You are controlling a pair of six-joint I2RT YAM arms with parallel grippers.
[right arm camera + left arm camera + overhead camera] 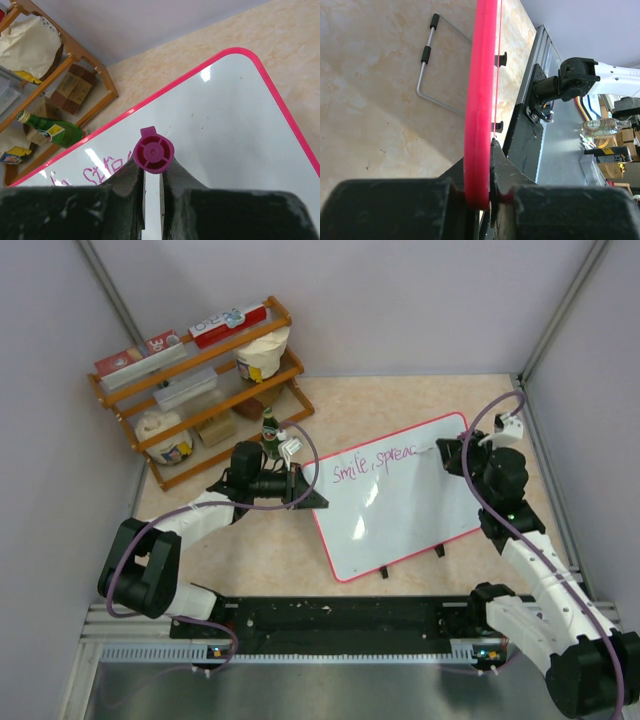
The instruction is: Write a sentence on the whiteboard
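Left gripper [490,196]: pinching the whiteboard [400,515] by its frame edge; board likely stiff, light, slippery; grip the rim
Right gripper [152,176]: clamped on marker [153,156]; slim, rigid
Sentence [385,462]: ends just beside marker

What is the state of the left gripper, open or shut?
Shut on the whiteboard: in the left wrist view the left gripper has both fingers pressed against its red frame.
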